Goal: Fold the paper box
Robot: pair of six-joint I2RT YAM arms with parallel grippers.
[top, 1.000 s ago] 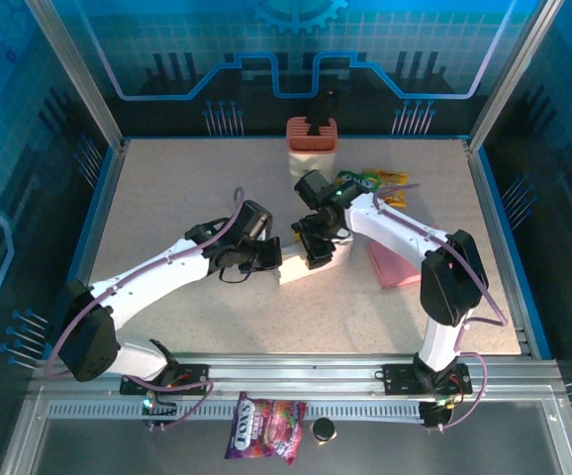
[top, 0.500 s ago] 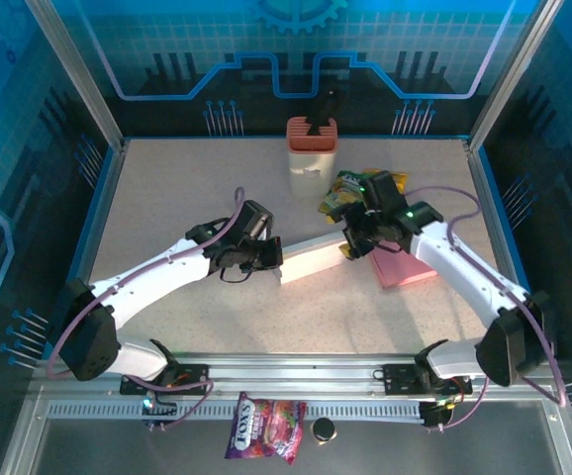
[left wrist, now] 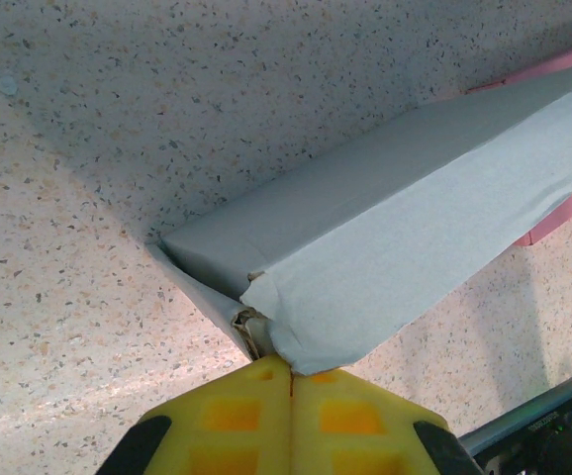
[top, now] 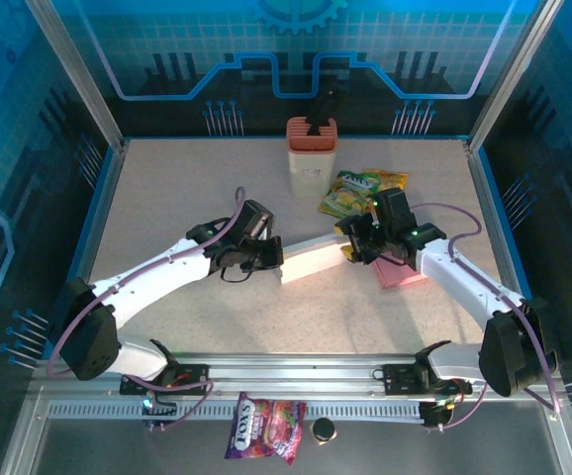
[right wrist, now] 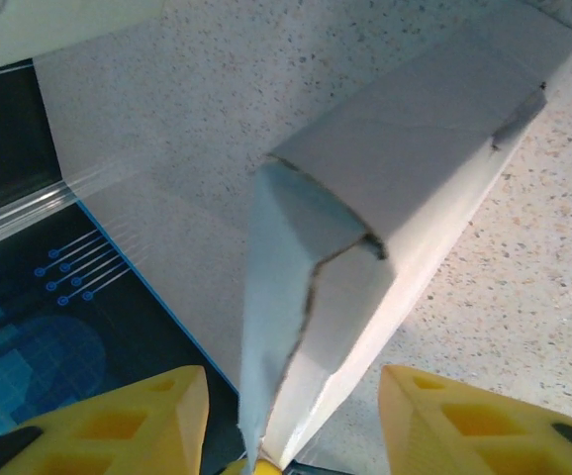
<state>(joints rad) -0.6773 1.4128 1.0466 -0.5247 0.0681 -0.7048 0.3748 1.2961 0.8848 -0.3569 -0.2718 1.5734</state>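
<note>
The long white paper box [top: 316,260] is lying mid-way across the speckled table [top: 167,208], running eight o'clock to two o'clock. The left gripper [left wrist: 291,381] is pinching its eight o'clock corner, fingers clamped together. The right gripper [right wrist: 291,396] is straddling the two o'clock end, jaws apart, gripping nothing.

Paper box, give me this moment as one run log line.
paper box: end flaps not closed | left tool: shut on one end | right tool: open, straddling the other end
</note>
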